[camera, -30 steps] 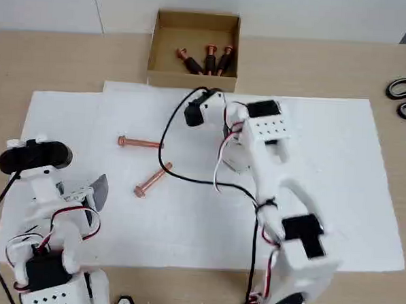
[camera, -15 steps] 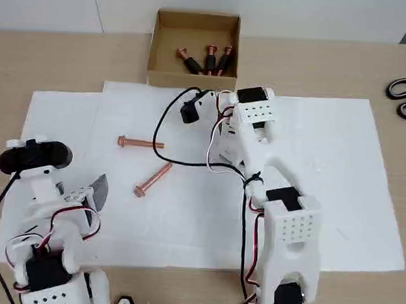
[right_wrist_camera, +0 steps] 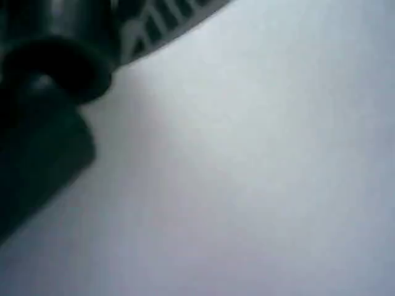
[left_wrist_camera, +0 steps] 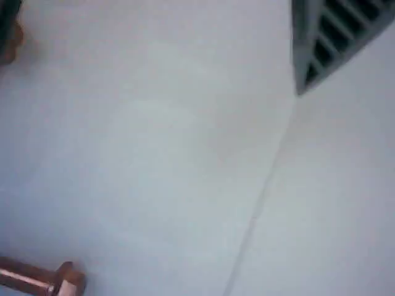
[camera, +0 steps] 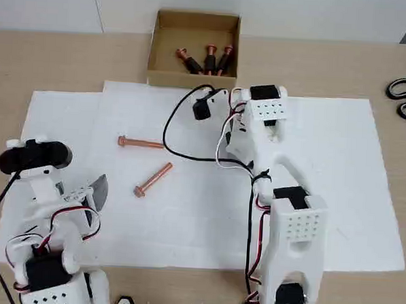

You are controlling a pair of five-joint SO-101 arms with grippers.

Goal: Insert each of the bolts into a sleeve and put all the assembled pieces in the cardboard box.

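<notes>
Two bolts (camera: pixel 141 142) (camera: pixel 153 179) wait bare on paper (camera: pixel 338 166) for sleeves; we cannot tell whether left gripper (camera: pixel 97 189) or right gripper (right_wrist_camera: pixel 133 34) grips anything.

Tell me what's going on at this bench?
Sleeve-and-bolt assembly, partway done. Three assembled pieces lie in the cardboard box. Two bolts lie bare on the white sheet: one crosswise, the other slanted, nearer the left arm, which sits at the near left corner. The right arm is stretched over the sheet just short of the box. A dark rounded object shows close in its wrist view; I can't tell if it's a sleeve.
</notes>
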